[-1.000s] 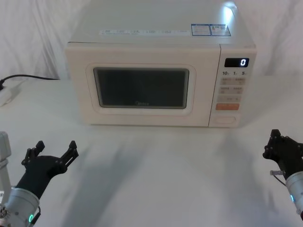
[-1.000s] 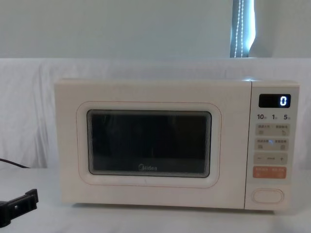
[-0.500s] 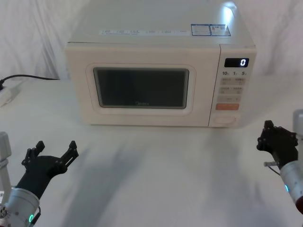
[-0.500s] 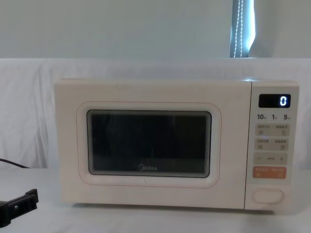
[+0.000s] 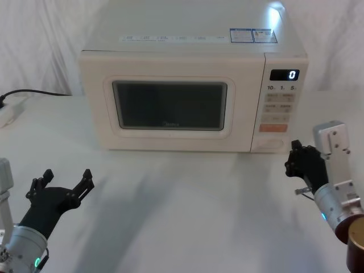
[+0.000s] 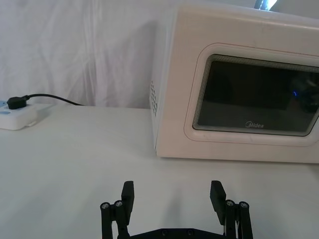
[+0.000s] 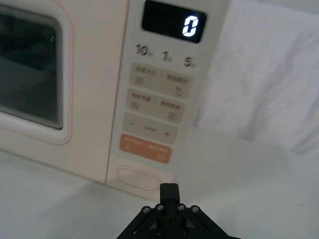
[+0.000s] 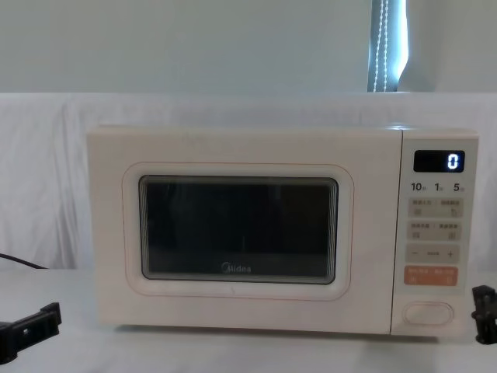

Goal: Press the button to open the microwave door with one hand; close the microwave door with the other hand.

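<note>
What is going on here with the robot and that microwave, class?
A two-armed robot faces a cream microwave whose door is shut; the display reads 0. The right gripper, fingers closed together, is near the control panel's lower corner, close to the wide unlabelled button but not touching it. The left gripper hangs open low over the table, well away from the door. Nothing has been pressed or opened yet; a power strip lies off to the left.

Shut microwave door (image 8: 237, 233), button (image 8: 428, 313) at lower right, right tool (image 8: 485, 314) just beside.
</note>
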